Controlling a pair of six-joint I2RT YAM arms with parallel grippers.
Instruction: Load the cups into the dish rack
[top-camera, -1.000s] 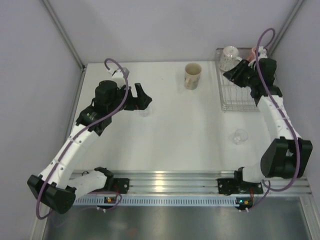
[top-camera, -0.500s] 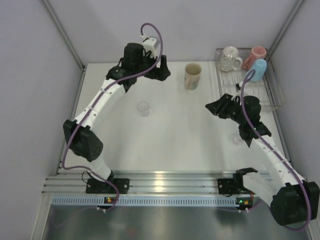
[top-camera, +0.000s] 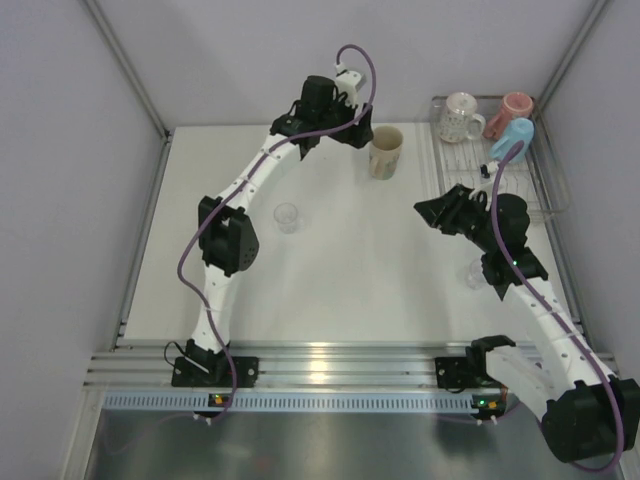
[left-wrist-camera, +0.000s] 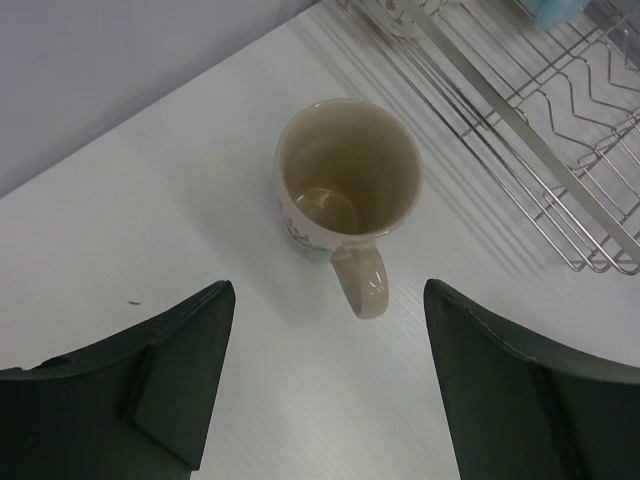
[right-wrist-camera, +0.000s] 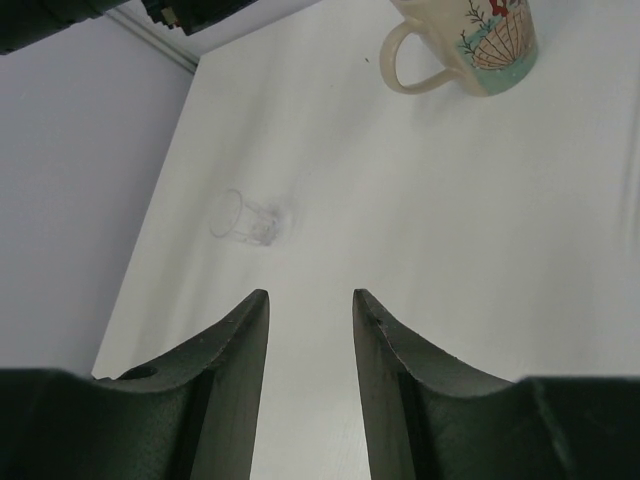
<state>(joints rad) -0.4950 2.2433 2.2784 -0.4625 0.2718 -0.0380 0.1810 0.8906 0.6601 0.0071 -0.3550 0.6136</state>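
Note:
The cream patterned mug (top-camera: 385, 152) stands upright on the table at the back centre. In the left wrist view it (left-wrist-camera: 348, 180) is seen from above, its handle pointing toward my fingers. My left gripper (top-camera: 358, 136) is wide open and empty just left of it, and the wrist view shows the same gripper (left-wrist-camera: 328, 290). The silver wire dish rack (top-camera: 500, 190) at the back right holds the white patterned mug (top-camera: 460, 117), the pinkish-red mug (top-camera: 516, 106) and the light blue mug (top-camera: 516, 136). My right gripper (top-camera: 428, 208) is open and empty over the table left of the rack, its jaws a little apart (right-wrist-camera: 310, 297).
A clear glass (top-camera: 287, 217) stands at left centre, also in the right wrist view (right-wrist-camera: 245, 218). Another clear glass (top-camera: 480, 272) stands by my right forearm. The rack's bars (left-wrist-camera: 520, 130) lie close to the right of the cream mug. Walls enclose the table.
My left arm swung from the left of the table to the back centre beside the cream mug. My right arm drew back from the rack, leaving the light blue mug there.

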